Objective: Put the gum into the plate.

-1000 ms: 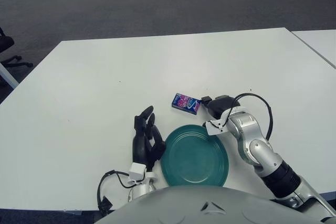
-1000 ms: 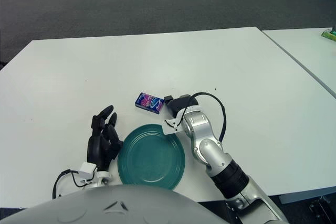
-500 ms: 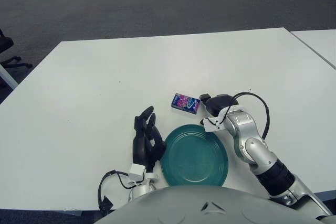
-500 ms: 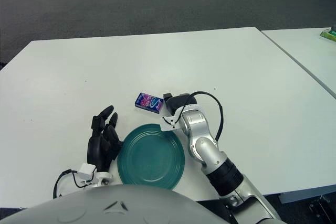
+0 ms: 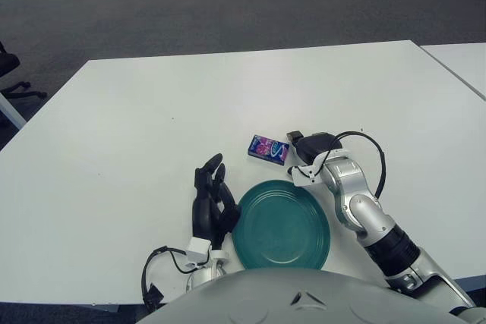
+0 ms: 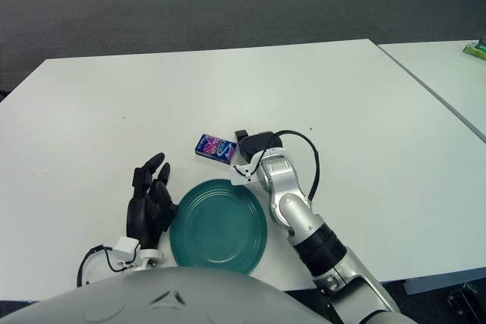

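Observation:
A small blue and pink gum box (image 5: 269, 149) lies flat on the white table (image 5: 152, 111), just beyond the rim of a round teal plate (image 5: 281, 224) at the near edge. My right hand (image 5: 307, 146) is directly right of the gum, its dark fingers close beside the box; whether they touch it is hidden by the wrist. The silver right forearm (image 5: 357, 202) runs back along the plate's right side. My left hand (image 5: 211, 201) shows beside the plate's left rim with its black fingers spread, holding nothing.
A black cable (image 5: 163, 263) loops by the left wrist near the table's front edge. A second white table (image 6: 448, 73) stands to the right across a narrow gap. Grey carpet lies beyond the far edge.
My right hand has crept a little to the left and away from me, open beside the gum box. The gum, the plate and the left hand have not moved.

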You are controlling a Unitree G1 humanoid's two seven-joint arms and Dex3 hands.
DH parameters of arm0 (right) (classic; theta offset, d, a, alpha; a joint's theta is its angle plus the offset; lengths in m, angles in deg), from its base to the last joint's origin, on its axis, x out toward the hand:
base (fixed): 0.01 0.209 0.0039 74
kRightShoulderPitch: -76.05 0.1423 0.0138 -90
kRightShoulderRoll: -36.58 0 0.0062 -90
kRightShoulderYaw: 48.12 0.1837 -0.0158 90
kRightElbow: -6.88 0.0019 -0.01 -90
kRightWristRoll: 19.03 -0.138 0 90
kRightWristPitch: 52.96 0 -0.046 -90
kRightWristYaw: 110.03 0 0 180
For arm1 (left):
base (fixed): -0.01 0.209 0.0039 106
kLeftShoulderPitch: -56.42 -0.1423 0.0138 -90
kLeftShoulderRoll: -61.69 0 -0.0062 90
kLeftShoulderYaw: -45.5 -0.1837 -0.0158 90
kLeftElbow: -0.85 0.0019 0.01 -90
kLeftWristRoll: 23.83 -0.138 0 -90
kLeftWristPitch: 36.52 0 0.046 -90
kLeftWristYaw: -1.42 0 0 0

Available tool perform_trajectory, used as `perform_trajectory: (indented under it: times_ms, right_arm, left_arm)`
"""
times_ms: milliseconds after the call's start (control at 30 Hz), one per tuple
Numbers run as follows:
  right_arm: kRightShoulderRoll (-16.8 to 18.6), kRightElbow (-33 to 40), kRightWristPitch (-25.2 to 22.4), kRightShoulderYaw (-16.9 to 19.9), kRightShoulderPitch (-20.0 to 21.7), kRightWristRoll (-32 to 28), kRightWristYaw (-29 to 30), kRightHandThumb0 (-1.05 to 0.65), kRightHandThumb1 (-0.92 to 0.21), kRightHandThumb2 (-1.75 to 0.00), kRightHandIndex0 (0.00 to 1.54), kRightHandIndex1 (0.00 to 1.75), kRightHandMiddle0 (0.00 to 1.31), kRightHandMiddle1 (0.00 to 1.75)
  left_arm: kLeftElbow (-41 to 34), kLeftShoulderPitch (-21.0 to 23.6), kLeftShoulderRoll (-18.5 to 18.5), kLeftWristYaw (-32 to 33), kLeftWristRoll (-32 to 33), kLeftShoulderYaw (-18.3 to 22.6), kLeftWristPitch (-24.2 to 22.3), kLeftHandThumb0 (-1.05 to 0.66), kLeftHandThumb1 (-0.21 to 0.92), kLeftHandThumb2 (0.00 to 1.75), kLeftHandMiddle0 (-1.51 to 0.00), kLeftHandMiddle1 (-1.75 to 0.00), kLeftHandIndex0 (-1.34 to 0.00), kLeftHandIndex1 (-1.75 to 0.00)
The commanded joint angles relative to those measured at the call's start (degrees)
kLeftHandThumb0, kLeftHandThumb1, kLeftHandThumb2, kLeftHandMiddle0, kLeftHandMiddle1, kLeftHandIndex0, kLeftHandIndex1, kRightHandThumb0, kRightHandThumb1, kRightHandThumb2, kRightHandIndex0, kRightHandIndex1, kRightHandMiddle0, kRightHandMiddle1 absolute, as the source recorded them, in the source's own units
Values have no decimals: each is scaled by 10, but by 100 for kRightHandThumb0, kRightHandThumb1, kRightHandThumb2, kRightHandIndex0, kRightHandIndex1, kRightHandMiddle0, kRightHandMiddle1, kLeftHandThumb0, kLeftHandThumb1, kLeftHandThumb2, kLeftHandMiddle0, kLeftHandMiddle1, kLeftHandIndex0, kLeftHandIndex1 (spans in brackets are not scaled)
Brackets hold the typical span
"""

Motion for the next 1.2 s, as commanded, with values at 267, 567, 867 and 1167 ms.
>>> perform_trajectory:
  times_ms: [267,567,867,1167]
  right_arm:
    - [13,-61,-2,-2,26,-15,20,-92,-92,-76,40,6,0,23]
    - [36,-65,-22,-24,34,3,7,-94,-92,-76,38,5,0,25]
    - [42,-48,-35,-29,41,12,-27,-94,-92,-80,32,2,0,17]
    - [50,-54,-35,-36,47,12,-20,-94,-92,-83,31,2,0,18]
  left_arm:
    - [11,9,-59,12,-10,-27,-17,-80,92,96,-41,-14,-9,-93]
    - [31,21,-72,18,-1,-28,-5,-81,92,96,-41,-15,-14,-96]
    - [53,32,-77,25,-2,-25,13,-82,92,94,-41,-16,-14,-98]
    - [62,37,-87,43,-1,-21,16,-84,92,94,-38,-16,-11,-98]
